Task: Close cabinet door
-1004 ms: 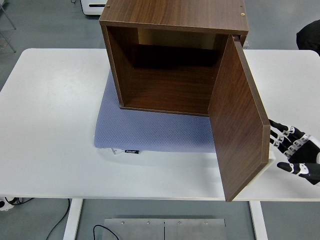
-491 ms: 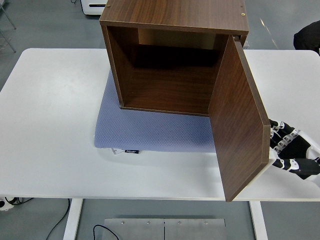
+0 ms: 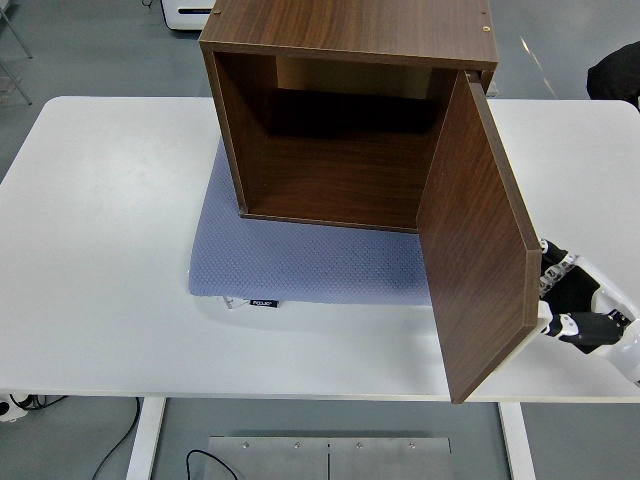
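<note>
Right hand (image 3: 578, 303) fingers loosely curled, holding nothing, touching outer face of the open door (image 3: 475, 240); cabinet (image 3: 345, 110) on blue mat (image 3: 300, 262), table (image 3: 100, 250).

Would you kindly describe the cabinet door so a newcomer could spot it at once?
A wooden cabinet sits on a blue mat on the white table. The door hangs from its right side, swung open toward the near edge, the only flat panel sticking out.

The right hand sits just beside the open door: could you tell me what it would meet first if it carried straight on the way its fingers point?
Most likely the outer face of the cabinet door. The right hand points left toward the door's free edge, and its fingers already look at or near it, though depth is unclear.
</note>
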